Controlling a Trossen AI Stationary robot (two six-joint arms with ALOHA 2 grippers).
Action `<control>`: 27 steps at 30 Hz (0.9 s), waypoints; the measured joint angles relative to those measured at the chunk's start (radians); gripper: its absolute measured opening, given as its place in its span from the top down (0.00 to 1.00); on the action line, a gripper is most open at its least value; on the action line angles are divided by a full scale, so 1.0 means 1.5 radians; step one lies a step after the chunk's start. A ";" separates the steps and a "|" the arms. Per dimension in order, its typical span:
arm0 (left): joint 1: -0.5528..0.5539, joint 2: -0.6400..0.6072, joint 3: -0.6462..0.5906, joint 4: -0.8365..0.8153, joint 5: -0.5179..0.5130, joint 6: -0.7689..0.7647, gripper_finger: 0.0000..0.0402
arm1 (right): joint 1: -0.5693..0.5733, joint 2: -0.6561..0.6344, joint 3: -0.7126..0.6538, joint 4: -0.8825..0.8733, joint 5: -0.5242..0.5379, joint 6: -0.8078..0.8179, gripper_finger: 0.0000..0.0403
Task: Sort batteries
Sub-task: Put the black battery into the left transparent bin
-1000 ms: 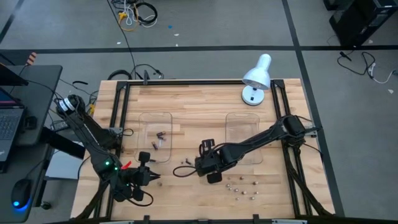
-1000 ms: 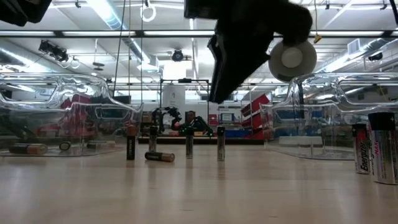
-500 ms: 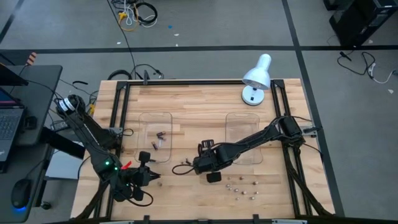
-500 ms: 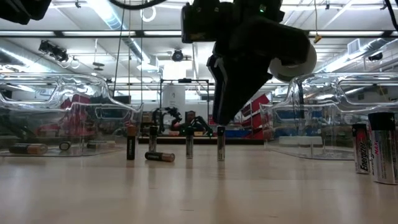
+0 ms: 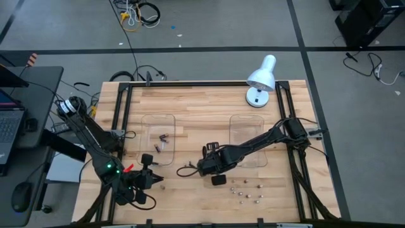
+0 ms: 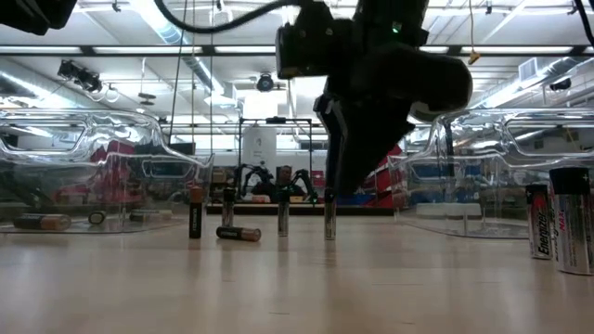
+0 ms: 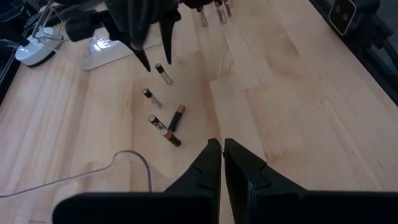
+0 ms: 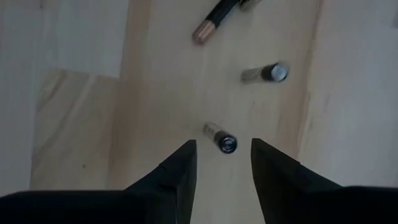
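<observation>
Nearest the front edge of the worktop [image 5: 209,107], a scatter of silver-grey batteries [image 5: 245,190] stands right of centre, and the left gripper [image 5: 154,180] waits at the front left with its fingers [image 7: 211,163] pressed together, holding nothing. Just behind, at mid-worktop, the right gripper [image 6: 332,190] hangs point-down over a small group of dark batteries [image 6: 237,220], its fingers [image 8: 180,174] apart and empty, straddling one upright battery [image 8: 222,139] without touching it; three more of that group stand upright beside it and one lies flat. Farther back, two clear trays flank the centre: the left tray [image 5: 157,136] contains a few dark batteries [image 5: 162,142]; the right tray [image 5: 248,136] lies partly under the right arm. A white lamp [image 5: 262,79] stands at the far edge.
</observation>
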 joint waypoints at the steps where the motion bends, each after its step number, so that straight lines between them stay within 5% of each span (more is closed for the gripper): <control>1: 0.000 0.000 0.000 0.001 0.000 0.000 0.95 | 0.000 0.000 -0.004 -0.001 0.000 0.002 0.66; 27: 0.000 0.000 0.000 0.004 -0.029 -0.006 0.95 | -0.025 0.000 -0.005 0.020 -0.026 0.004 0.67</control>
